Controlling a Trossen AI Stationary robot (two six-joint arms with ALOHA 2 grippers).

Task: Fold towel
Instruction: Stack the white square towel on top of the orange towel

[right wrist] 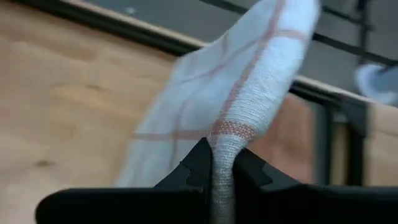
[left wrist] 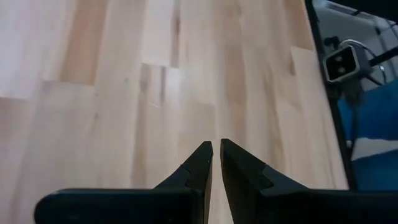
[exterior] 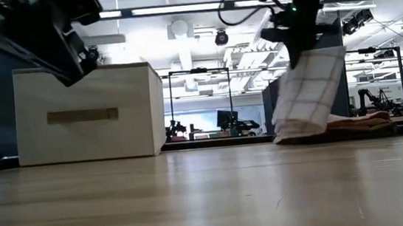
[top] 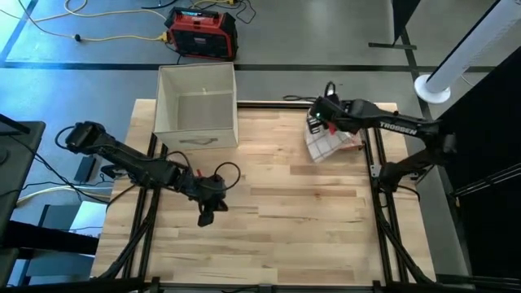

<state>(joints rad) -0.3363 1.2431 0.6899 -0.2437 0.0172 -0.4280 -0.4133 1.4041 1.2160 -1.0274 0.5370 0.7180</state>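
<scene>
Right tool: my right tool (right wrist: 222,163) is clamped on the towel (right wrist: 236,87), a bunched fold pinched between its fingers; in the high view it (top: 319,116) sits over the table's far right part.
Towel: white with thin red check lines; it (exterior: 309,91) hangs from my right tool (exterior: 294,58), and its lower end rests on the table (exterior: 210,201). In the high view the towel (top: 328,143) lies near the table's right edge, well apart from the box.
Left tool: my left tool (left wrist: 216,160) has its fingers together with only a thin slit between them, holding nothing. It (top: 205,217) hovers over bare table (top: 309,220) at the left, nearer than the box.
Box: a pale open box (top: 197,106) stands at the table's far left edge; in the low view it (exterior: 87,115) stands upright with a slot handle on its face.
Cloth: a brownish cloth (exterior: 362,122) lies flat behind the towel in the low view.
</scene>
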